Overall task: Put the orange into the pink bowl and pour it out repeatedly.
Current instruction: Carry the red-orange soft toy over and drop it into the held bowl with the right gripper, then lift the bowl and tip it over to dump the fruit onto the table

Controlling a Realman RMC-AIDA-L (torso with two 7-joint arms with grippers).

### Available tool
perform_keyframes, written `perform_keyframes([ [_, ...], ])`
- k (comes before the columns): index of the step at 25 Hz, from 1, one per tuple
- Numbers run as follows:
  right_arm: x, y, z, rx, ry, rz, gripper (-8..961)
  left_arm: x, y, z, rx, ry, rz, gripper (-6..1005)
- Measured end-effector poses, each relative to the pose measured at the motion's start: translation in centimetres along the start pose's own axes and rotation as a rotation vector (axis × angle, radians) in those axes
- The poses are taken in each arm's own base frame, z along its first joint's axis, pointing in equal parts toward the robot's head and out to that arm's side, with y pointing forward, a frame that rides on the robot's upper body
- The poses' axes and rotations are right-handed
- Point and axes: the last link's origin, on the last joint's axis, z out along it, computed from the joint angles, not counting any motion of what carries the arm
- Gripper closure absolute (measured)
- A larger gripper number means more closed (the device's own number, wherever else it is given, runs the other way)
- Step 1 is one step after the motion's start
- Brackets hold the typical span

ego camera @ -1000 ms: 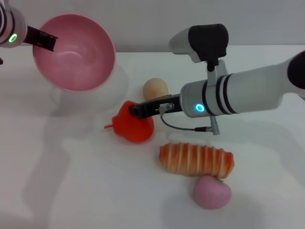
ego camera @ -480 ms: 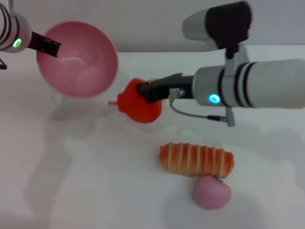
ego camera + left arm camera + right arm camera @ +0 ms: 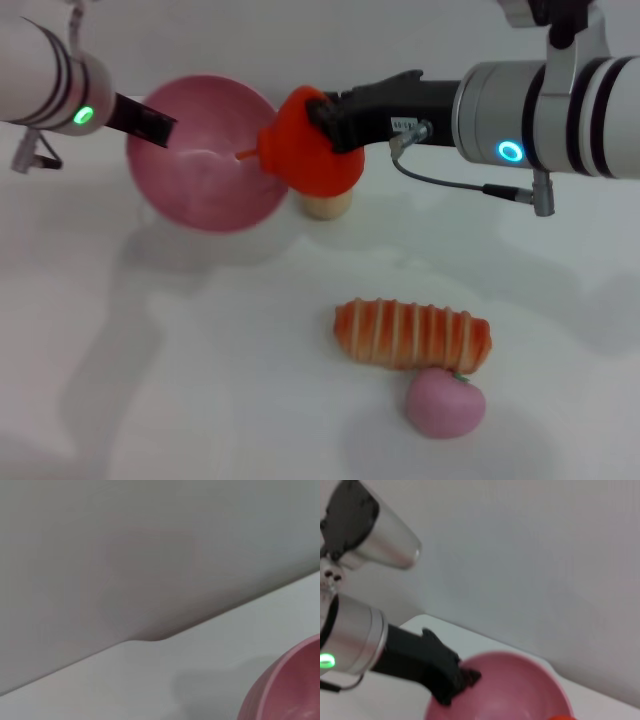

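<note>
The orange point(image 3: 307, 152), red-orange and lumpy with a small stem pointing left, hangs in the air in my right gripper point(image 3: 325, 125), which is shut on it just right of the pink bowl's rim. My left gripper point(image 3: 155, 124) is shut on the far left rim of the pink bowl point(image 3: 205, 160) and holds it tilted above the table, its opening facing the head camera. The right wrist view shows the bowl point(image 3: 510, 690) with the left gripper point(image 3: 457, 680) on its rim. The left wrist view shows only a bit of the bowl's edge point(image 3: 287, 685).
A beige ball point(image 3: 328, 204) lies on the white table under the orange. An orange-and-cream striped long bread point(image 3: 412, 336) and a small pink peach-like toy point(image 3: 445, 402) lie at the front right. A grey wall runs behind the table.
My right gripper has lifted the orange off the table and carried it up to the bowl's rim. My left gripper has moved the bowl right and lower, toward the orange.
</note>
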Motion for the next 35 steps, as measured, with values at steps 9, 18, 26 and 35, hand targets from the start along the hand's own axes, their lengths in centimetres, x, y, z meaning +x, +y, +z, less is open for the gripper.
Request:
perform_keyframes([
  [9, -0.2, -0.2, 0.4, 0.004, 0.0, -0.007, 899, 0.4, 2.5, 0.0, -0.074, 0.005, 0.041, 959],
  [18, 0.1, -0.4, 1.7, -0.016, 0.016, 0.019, 882, 0.7, 3.5, -0.1, -0.102, 0.007, 0.06, 959],
  [26, 0.5, -0.6, 2.0, -0.01, 0.031, 0.014, 721, 0.9, 3.6, -0.3, -0.111, 0.014, 0.067, 959],
  [35, 1.6, -11.5, -6.3, 0.377, -0.051, 0.172, 421, 1.9, 5.8, -0.8, -0.127, 0.055, 0.168, 959],
])
